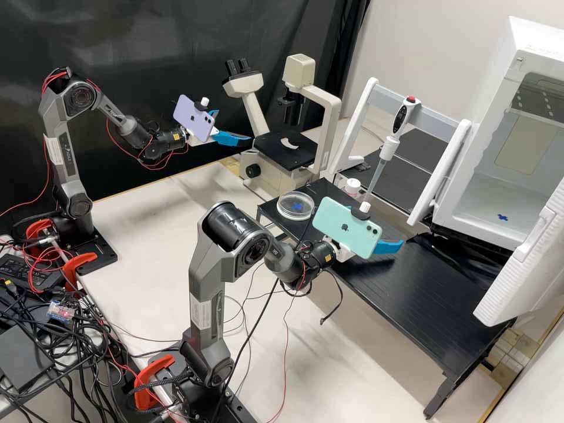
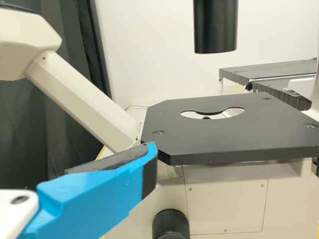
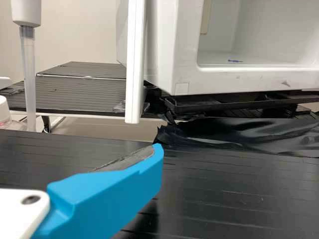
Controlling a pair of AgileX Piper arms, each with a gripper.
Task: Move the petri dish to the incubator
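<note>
The round clear petri dish [image 1: 295, 206] lies on the far left end of the black rack, a blue mark showing through it. My left gripper [image 1: 235, 127] is in the air near the microscope, well left of the dish, open and holding nothing; the left wrist view has one finger of this gripper [image 2: 148, 162]. Over the rack, right of the dish, is my right gripper [image 1: 389, 245], also open and empty, seen again as a gripper [image 3: 154, 159] in the right wrist view. The white incubator [image 3: 182, 74] stands open, with a blue mark [image 1: 503, 217] on its floor.
The microscope stage [image 2: 199, 142] lies beyond the left gripper. A pipette [image 1: 395, 135] hangs on a stand behind the dish, beside a small white-capped bottle [image 1: 352, 187]. The opened incubator door [image 1: 529, 264] projects over the right end of the rack [image 1: 435, 299].
</note>
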